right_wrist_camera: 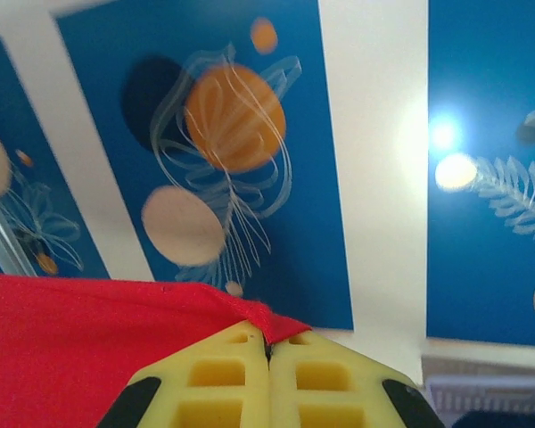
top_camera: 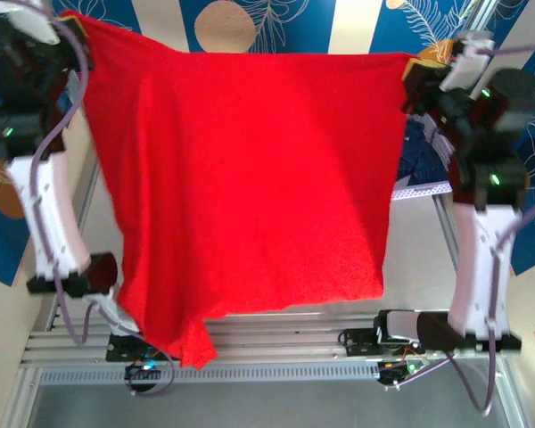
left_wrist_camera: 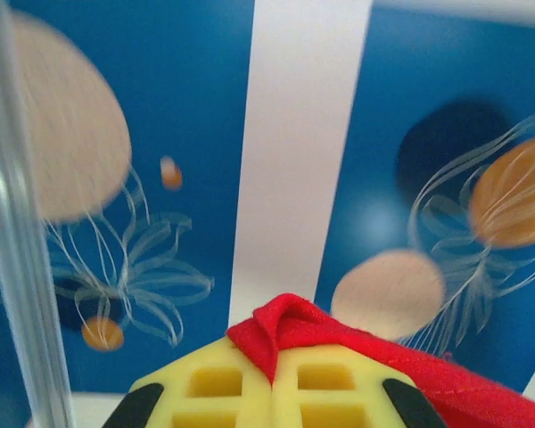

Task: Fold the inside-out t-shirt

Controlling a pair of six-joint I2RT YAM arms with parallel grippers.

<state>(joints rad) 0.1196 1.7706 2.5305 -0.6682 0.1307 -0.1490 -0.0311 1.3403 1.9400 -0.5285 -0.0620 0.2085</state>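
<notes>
**Entry: red t-shirt, hanging spread between two raised hands**

Inside-out t-shirt [top_camera: 250,178]: bright red cloth, showing a plain face to the top camera. It is hanging as a wide sheet, its upper edge stretching nearly straight from one hand to the other. The lower hem is drooping unevenly, with one corner dangling lowest at the left, in front of the aluminium rail [top_camera: 276,330] that is carrying the arm bases.

Left hand [top_camera: 74,28]: sitting high at the upper left corner of the shirt. In the left wrist view the left hand [left_wrist_camera: 274,374] is pinching closed on a bunched fold of the red cloth [left_wrist_camera: 339,343], which is spilling over the yellow fingers [left_wrist_camera: 214,383] and trailing off to the right.

Right hand [top_camera: 415,69]: sitting at the upper right corner. In the right wrist view the right hand [right_wrist_camera: 267,348] is clamping closed on the cloth's corner, with the red sheet [right_wrist_camera: 71,348] spreading away to the left.

Background: a blue-and-white patterned surface [top_camera: 223,25] with tan and orange discs is lying behind the shirt.
</notes>
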